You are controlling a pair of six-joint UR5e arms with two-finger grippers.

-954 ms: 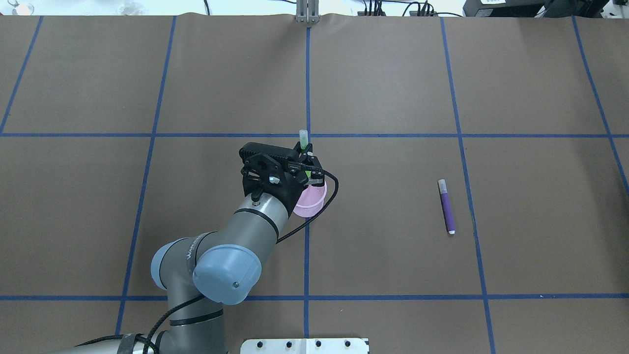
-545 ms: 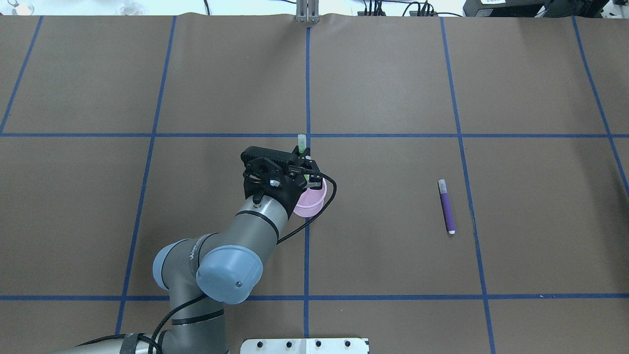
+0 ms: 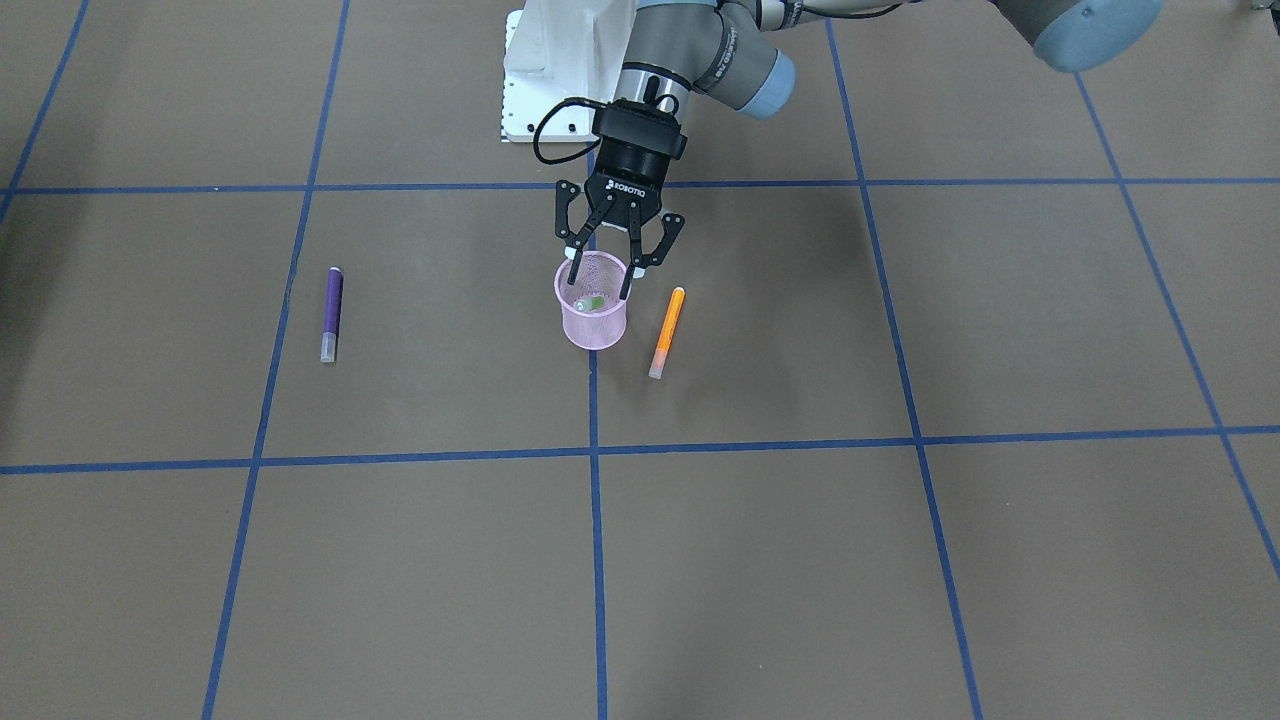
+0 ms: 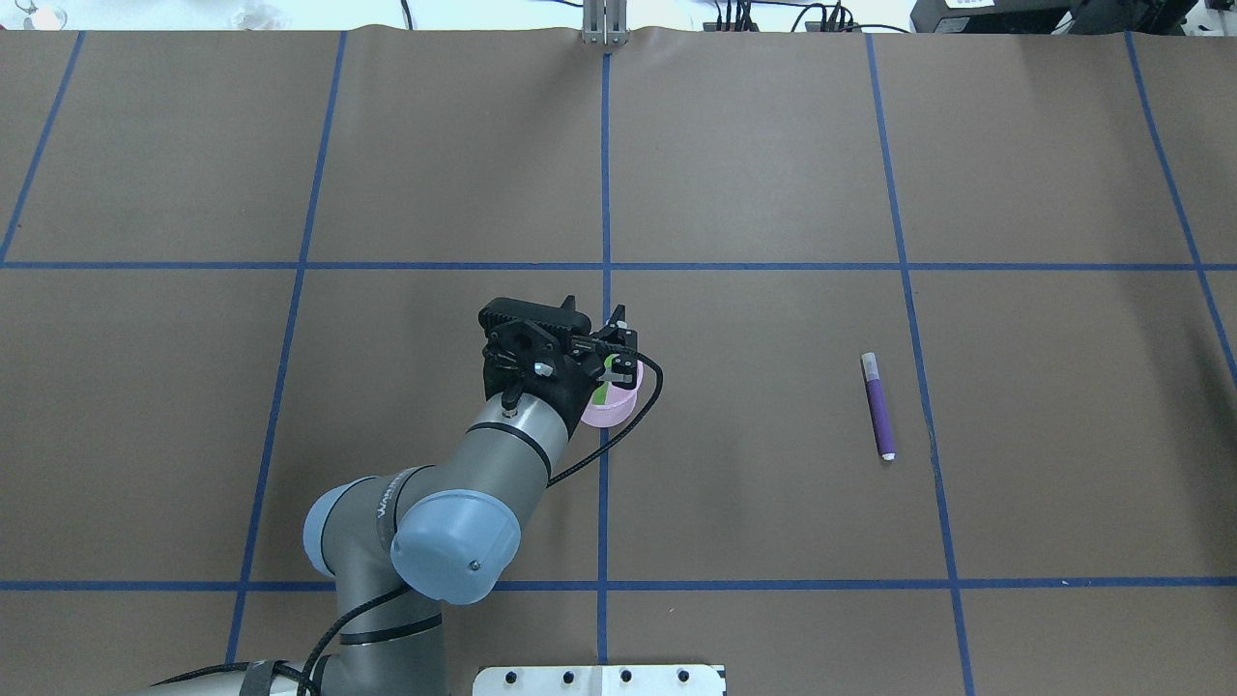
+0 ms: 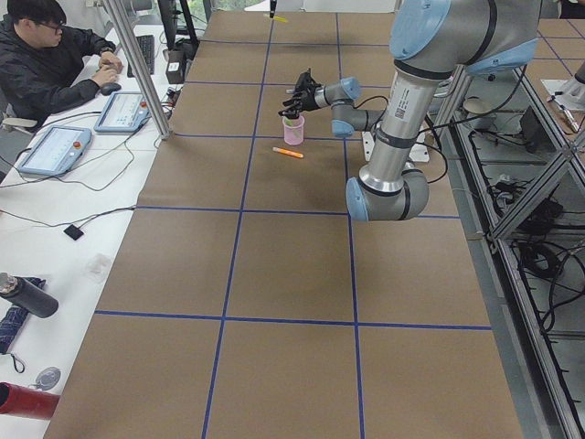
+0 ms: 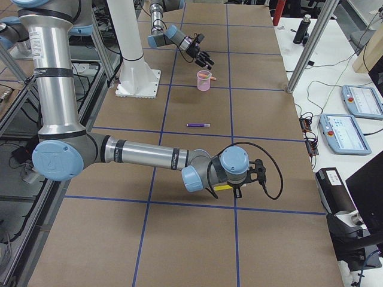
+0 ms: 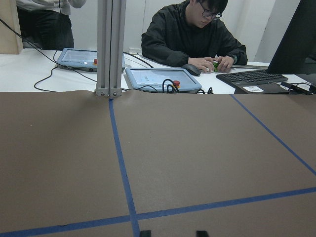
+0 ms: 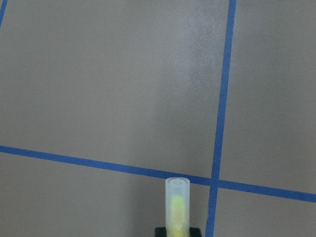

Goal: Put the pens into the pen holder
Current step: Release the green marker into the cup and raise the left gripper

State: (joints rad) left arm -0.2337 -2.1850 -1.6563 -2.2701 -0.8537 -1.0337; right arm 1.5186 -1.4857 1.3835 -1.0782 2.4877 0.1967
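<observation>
Pens, one of four collected: green pen (image 3: 590, 302) inside pen holder (image 3: 594, 332), directly below my left gripper (image 3: 599, 288) (jaws wide, empty). Orange pen (image 3: 667, 330) lies near it, purple pen (image 3: 331, 313) well apart. My right gripper (image 8: 177, 231) clamps yellow pen (image 8: 177, 205).

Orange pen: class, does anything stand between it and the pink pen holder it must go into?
Nothing visible does. The orange pen lies beside the pen holder, not touching; the open left hand hangs over its mouth.
</observation>
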